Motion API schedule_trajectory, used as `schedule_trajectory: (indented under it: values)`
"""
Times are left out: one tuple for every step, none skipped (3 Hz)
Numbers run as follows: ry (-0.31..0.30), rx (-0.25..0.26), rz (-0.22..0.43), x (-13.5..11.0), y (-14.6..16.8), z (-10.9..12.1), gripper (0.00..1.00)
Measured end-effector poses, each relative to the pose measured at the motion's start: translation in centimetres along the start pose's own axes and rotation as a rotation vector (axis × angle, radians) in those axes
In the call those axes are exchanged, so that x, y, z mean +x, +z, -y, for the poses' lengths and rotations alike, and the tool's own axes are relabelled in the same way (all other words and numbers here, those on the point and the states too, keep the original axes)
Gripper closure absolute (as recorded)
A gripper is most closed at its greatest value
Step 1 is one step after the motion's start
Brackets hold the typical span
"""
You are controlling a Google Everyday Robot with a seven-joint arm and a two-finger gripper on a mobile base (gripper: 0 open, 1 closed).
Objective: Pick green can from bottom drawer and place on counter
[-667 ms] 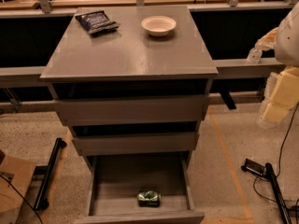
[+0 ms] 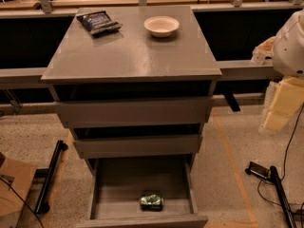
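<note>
The green can (image 2: 151, 201) lies on its side in the open bottom drawer (image 2: 114, 184), near the middle of the drawer's front panel. The two upper grey drawers stand slightly open. The grey counter (image 2: 137, 51) is the cabinet's top. My gripper (image 2: 281, 107), cream-coloured below a white arm segment, hangs at the right edge of the view. It is beside the cabinet above the height of the counter, well apart from the can and holding nothing that I can see.
A dark blue snack bag (image 2: 99, 22) and a white bowl (image 2: 162, 26) sit at the back of the counter. Black stands and cables lie on the floor at left (image 2: 51, 175) and right (image 2: 270, 179). A cardboard piece (image 2: 12, 189) is at lower left.
</note>
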State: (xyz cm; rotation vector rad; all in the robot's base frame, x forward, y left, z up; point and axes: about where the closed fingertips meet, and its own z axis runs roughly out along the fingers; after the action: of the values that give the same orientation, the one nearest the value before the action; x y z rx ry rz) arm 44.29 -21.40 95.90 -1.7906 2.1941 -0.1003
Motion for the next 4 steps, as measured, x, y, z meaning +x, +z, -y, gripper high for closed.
schedule_trajectory:
  values:
    - [-0.066,-0.012,0.018,1.3,2.8,0.3,0.0]
    - [-0.111,-0.007,0.022,1.4,3.0,0.4,0.0]
    - [-0.111,-0.006,0.022,1.4,3.0,0.4,0.0]
    - [-0.175,-0.009,0.045,1.8,4.8,0.8,0.0]
